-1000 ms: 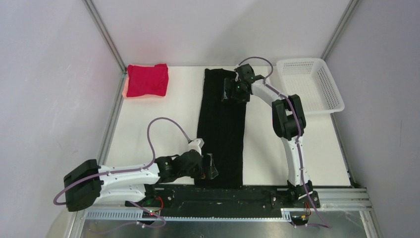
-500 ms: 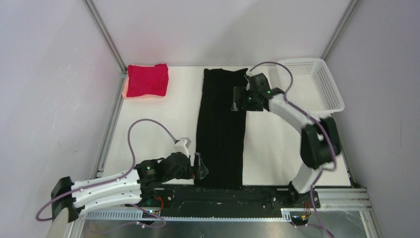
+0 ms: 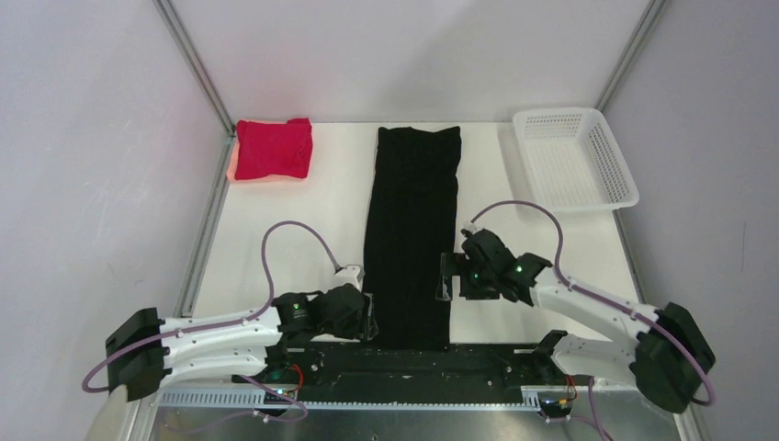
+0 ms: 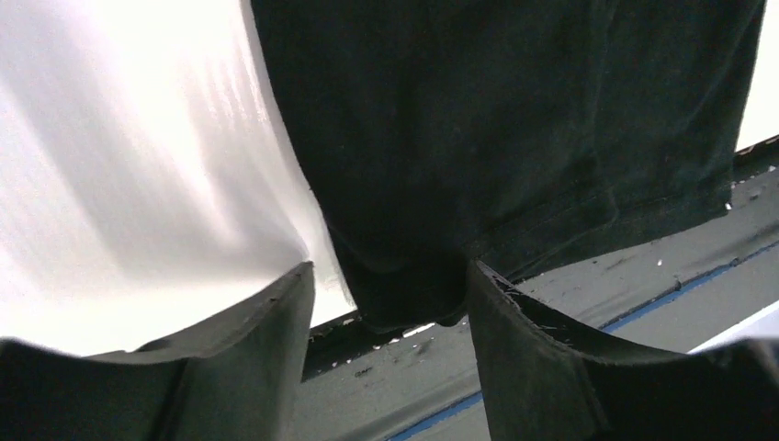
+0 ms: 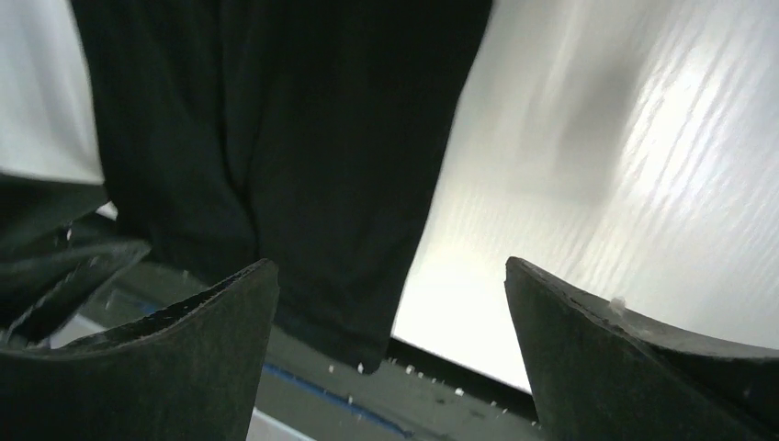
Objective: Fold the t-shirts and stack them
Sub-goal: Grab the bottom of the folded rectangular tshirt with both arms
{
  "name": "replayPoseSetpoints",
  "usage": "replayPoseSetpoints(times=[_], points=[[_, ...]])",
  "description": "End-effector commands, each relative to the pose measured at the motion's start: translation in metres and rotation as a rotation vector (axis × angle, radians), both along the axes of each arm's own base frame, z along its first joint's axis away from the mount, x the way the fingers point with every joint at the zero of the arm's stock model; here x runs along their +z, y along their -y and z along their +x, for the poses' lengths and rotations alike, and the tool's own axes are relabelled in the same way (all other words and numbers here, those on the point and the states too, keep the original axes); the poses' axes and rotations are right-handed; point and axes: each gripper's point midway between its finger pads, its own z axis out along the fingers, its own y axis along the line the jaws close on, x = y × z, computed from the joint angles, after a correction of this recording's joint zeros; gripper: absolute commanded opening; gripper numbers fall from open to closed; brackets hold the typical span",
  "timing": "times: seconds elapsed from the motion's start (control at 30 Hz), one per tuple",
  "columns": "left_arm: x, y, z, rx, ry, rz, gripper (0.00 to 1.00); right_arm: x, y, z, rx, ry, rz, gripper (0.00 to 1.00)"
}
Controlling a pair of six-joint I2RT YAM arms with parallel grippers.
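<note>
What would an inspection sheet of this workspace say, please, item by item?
Surface: white table, no stains seen.
Job's things: black shirt in a long strip at the middle; red shirt folded at the far left corner; not stacked.
Clutter: white basket at the far right, nothing seen inside.
Grippers: left gripper open at the strip's near left corner; right gripper open at its right edge.
Cables: left cable and right cable, purple loops.
Surroundings: grey walls, metal frame.
</note>
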Motion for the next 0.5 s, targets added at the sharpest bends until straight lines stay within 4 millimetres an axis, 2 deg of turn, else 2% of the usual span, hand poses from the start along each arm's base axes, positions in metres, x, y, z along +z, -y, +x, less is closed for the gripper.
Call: replayPoseSetpoints(times=[0.0,0.03,0.1,0.2,0.37,0.47], points=[[-0.009,0.005,-0.01,-0.042,-0.055,0.013,0.61,0.012,-0.013,-0.033,0.006,-0.036,0.104,0.97],[-0.013,0.003,-0.012,-0.044,-0.067,0.024,0.55,0.011,-0.014,-0.04,0.004,-0.056,0.113,0.96],[-0.016,0.001,-0.017,-0.041,-0.09,0.023,0.49,0.005,-0.018,-0.056,0.024,-0.101,0.127,0.94],[-0.018,-0.002,-0.021,-0.03,-0.109,0.01,0.44,-0.001,-0.024,-0.079,0.07,-0.143,0.128,0.92],[-0.018,-0.006,-0.022,-0.005,-0.101,-0.016,0.36,-0.02,-0.015,-0.095,0.043,-0.189,0.062,0.86],[-0.019,-0.007,-0.022,0.001,-0.104,-0.018,0.34,-0.028,-0.023,-0.101,0.036,-0.211,0.112,0.81]])
